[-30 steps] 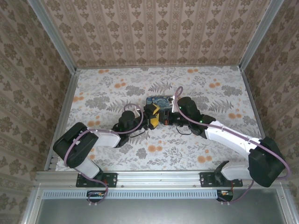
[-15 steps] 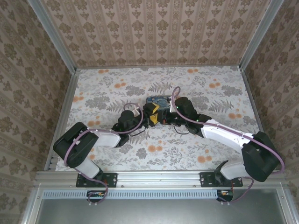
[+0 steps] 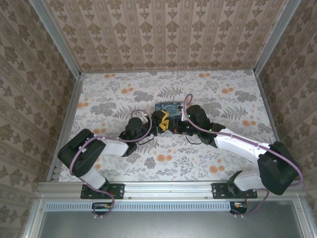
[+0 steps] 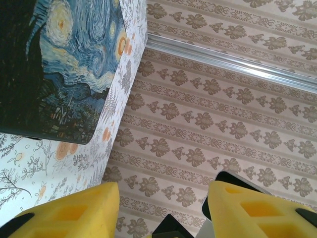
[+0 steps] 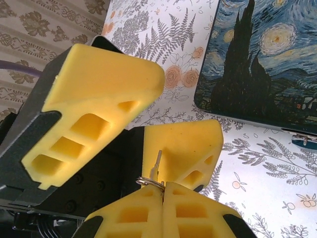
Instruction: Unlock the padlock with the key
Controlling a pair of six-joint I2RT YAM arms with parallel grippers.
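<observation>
Right gripper (image 5: 162,187), just short of the night-sky box (image 5: 262,59): fingers pressed together on the key (image 5: 157,166), its thin blade standing up and the ring at the seam. Left gripper (image 4: 163,210) close beside it, same side of the box: fingers apart, nothing between them. At the box's near edge, a small blue-and-metal bit, apparently the padlock (image 5: 303,141), cut off by the frame

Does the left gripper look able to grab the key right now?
Probably yes: the left gripper is open close beside the key, whose blade sticks out of the shut right gripper, with nothing between them.
</observation>
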